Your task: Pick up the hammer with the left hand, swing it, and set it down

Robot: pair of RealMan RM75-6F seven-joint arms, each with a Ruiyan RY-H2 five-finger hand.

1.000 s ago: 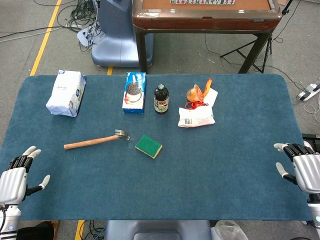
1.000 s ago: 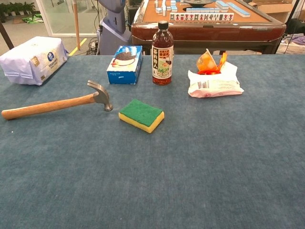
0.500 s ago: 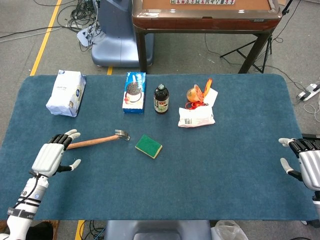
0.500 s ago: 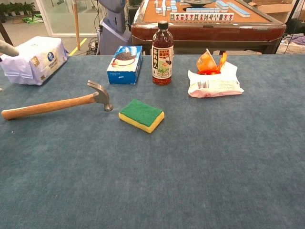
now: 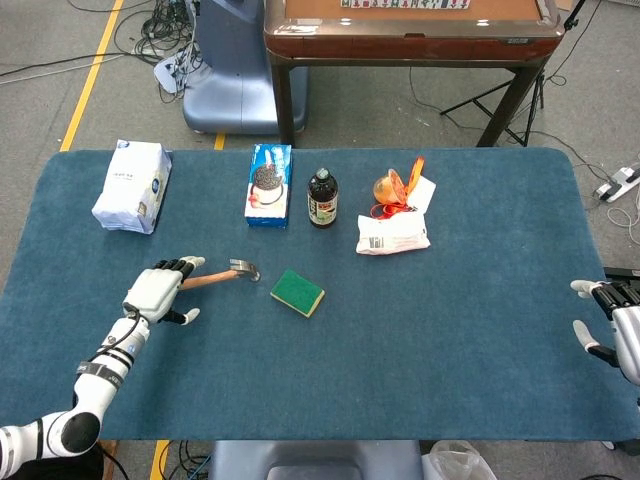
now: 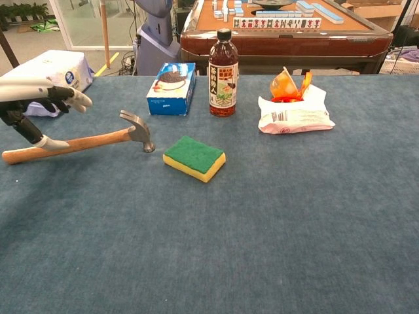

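Observation:
The hammer [image 6: 78,142] lies flat on the blue table, wooden handle pointing left and steel head [image 5: 244,268] to the right. My left hand [image 5: 160,289] hovers over the middle of the handle with fingers apart, holding nothing; in the chest view the left hand [image 6: 36,104] hangs just above the handle, its thumb low beside the wood. Most of the handle is hidden under the hand in the head view. My right hand [image 5: 615,325] sits open at the table's right edge, far from the hammer.
A green and yellow sponge [image 5: 297,292] lies just right of the hammer head. Behind stand a white paper pack [image 5: 132,186], a blue cookie box [image 5: 269,184], a dark bottle [image 5: 322,198] and a white bag with an orange item [image 5: 394,228].
My left hand has moved from the near left table edge forward and right until it is over the hammer handle. The right hand has drifted slightly right. The hammer has not moved.

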